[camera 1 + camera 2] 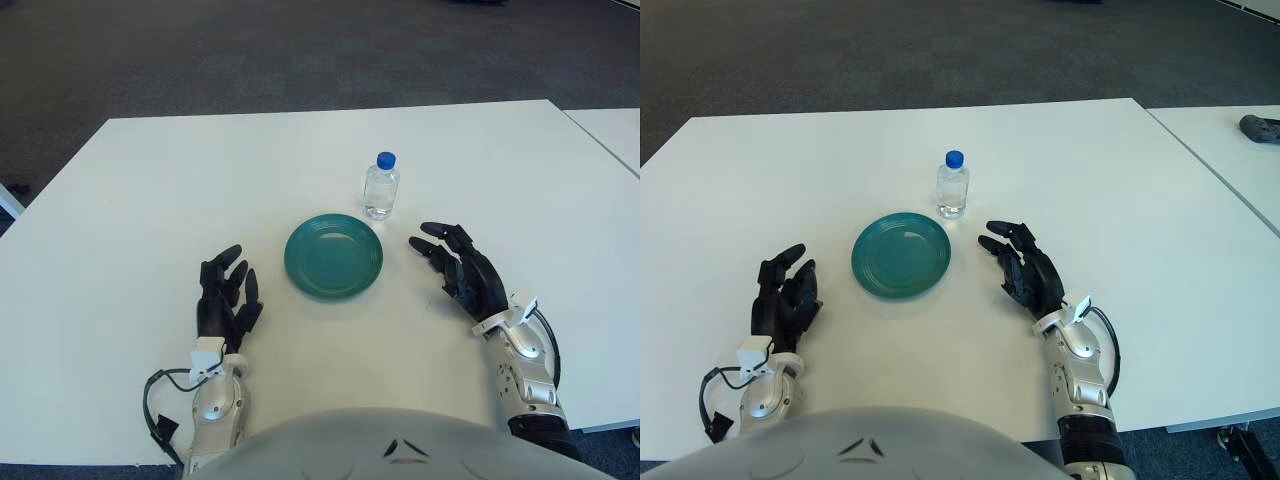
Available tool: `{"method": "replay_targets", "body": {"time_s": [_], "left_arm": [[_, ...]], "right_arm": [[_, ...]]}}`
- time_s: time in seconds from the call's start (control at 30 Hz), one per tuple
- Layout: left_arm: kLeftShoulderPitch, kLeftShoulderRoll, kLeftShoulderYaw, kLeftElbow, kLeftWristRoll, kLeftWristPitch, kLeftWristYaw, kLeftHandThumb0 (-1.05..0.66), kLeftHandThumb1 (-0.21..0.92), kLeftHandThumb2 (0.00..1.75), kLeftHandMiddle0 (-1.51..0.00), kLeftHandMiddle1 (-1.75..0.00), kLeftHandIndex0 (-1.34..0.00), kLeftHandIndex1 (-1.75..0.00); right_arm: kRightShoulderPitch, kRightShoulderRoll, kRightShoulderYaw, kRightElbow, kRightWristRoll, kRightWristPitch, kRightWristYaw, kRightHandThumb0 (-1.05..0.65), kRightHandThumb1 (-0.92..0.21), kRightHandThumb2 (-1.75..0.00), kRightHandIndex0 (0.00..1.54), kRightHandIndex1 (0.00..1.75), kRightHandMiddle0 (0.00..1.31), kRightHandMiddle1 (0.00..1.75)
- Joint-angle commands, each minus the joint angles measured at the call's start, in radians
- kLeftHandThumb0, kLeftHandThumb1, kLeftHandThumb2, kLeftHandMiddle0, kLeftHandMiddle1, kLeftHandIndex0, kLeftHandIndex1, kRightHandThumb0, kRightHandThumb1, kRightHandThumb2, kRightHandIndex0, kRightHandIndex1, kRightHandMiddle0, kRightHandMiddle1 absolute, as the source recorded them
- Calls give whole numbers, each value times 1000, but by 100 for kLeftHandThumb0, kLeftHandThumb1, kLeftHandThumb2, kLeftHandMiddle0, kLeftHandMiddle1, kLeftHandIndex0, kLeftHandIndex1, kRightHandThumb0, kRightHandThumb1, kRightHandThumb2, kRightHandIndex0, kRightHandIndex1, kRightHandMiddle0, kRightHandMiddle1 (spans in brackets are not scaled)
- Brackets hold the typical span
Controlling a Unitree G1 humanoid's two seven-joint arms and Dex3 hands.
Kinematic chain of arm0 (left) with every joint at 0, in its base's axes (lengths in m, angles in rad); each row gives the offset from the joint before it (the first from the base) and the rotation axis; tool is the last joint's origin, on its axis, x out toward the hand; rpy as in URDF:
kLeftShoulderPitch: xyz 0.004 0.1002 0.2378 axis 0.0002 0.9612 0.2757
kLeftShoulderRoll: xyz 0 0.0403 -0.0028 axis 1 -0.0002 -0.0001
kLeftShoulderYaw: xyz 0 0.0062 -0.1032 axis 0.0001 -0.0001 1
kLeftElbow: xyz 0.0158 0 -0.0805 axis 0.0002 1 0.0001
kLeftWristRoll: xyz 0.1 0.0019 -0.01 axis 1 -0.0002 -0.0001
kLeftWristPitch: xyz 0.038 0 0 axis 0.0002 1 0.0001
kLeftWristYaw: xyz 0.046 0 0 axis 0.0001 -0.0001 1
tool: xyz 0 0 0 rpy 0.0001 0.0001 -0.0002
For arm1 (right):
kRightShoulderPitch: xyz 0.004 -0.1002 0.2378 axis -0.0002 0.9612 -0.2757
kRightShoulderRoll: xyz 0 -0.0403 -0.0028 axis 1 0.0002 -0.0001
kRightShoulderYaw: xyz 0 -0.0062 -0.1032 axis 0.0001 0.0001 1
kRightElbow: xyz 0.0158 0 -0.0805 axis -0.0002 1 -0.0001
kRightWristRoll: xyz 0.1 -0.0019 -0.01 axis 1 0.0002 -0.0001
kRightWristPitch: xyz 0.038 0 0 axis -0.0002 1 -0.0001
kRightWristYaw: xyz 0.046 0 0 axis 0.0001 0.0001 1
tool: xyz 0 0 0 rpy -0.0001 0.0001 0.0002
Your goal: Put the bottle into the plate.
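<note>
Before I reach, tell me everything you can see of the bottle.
The bottle is small, clear plastic by its look, with a blue screw cap on. It stands upright on the white table, just beyond the far right rim of the teal plate, apart from it. Neither hand touches it: the right hand shows open nearer the robot, the left hand open left of the plate.

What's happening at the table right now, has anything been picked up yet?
Nothing is held yet. The bottle stands upright on the white table, just behind the right part of the green plate and outside it. The right hand shows to the right of the plate, fingers open, short of the bottle and not touching it. The left hand shows to the left of the plate, open and holding nothing. The plate has nothing in it, so the bottle has not yet been placed.
</note>
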Motion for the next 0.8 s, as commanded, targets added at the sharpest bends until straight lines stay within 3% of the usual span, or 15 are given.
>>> {"method": "replay_targets", "body": {"time_s": [0.0,0.33,0.57,0.77], "left_arm": [[12,-2,-5,-4,10,-8,2,-67,92,61,-41,-36,-8,-98],[13,-1,-8,-5,15,-5,5,-66,92,63,-40,-34,-7,-98],[9,-1,-8,-2,14,-2,6,-66,92,63,-40,-34,-7,-98],[1,-3,-9,6,16,-8,9,-66,92,64,-41,-33,-7,-98]], "right_arm": [[29,-7,8,21,-23,36,-11,-74,-92,-73,27,47,0,97],[27,-10,7,18,-17,42,-8,-73,-92,-73,28,46,0,98],[-20,-10,-4,46,-32,33,-35,-72,-92,-70,29,46,0,99],[-195,-17,-15,251,-91,-14,-83,-70,-92,-68,29,46,0,97]]}}
